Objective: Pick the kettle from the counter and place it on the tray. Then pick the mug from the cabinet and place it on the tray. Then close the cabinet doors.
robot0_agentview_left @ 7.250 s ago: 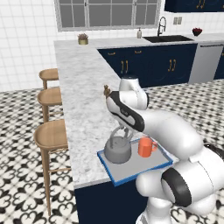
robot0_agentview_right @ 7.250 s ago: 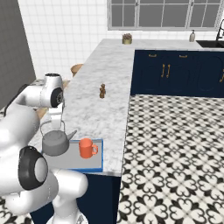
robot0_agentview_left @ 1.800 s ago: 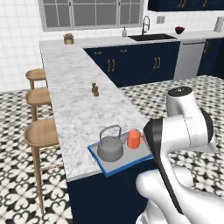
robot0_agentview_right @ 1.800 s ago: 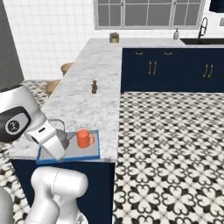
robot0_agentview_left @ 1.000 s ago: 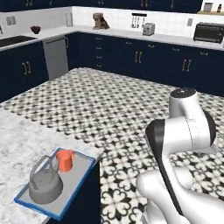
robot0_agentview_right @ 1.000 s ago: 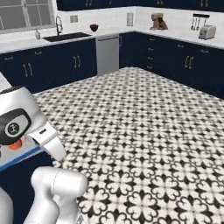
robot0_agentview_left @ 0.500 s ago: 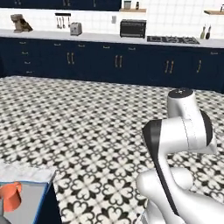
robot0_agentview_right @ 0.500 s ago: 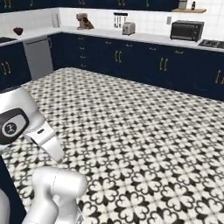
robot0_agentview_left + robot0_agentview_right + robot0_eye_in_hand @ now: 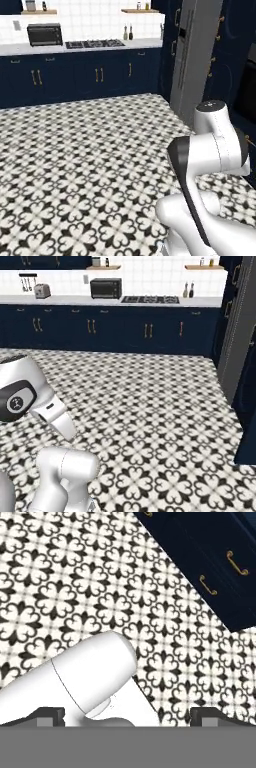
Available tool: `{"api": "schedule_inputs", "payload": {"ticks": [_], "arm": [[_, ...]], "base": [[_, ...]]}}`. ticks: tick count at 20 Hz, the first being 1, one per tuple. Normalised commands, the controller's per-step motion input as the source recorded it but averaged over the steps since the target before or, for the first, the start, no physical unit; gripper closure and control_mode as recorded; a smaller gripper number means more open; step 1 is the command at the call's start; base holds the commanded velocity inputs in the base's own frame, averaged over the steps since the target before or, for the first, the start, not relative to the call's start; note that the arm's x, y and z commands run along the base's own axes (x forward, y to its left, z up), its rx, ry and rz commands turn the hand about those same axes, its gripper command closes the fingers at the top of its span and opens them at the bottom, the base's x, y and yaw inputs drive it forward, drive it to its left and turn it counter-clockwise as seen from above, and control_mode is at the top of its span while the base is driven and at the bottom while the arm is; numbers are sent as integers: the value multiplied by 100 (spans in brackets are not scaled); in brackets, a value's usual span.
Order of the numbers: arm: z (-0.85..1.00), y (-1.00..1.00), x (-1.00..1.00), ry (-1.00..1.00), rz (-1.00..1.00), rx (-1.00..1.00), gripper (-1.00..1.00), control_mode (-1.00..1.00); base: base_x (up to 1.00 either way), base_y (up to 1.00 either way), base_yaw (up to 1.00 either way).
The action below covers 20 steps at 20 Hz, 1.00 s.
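With the gripper spread wide and holding nothing above the patterned floor, the arm could clip the drawers beside it if the base swings too close

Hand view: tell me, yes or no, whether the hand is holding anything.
No. The two dark fingertips stand wide apart at the bottom corners with nothing between them but the robot's own white arm and a little patterned floor.

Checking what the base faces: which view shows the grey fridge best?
The left base view: the fridge stands tall at upper right, its front in plain sight. The right base view catches a narrow grey strip of it at the right edge. The hand view looks at floor tiles and navy drawers.
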Motion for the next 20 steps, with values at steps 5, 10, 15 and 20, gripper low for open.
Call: {"api": "schedule_inputs", "payload": {"ticks": [5,10,15,20], "arm": [[0,0,0,0,0,0,-100,100],[0,0,0,0,0,0,-100,100],[0,0,0,0,0,0,-100,100],[0,0,0,0,0,0,-100,100]], "base": [[-3,-2,-76],[-13,5,-87],[-5,10,-80],[-6,13,-82]]}}
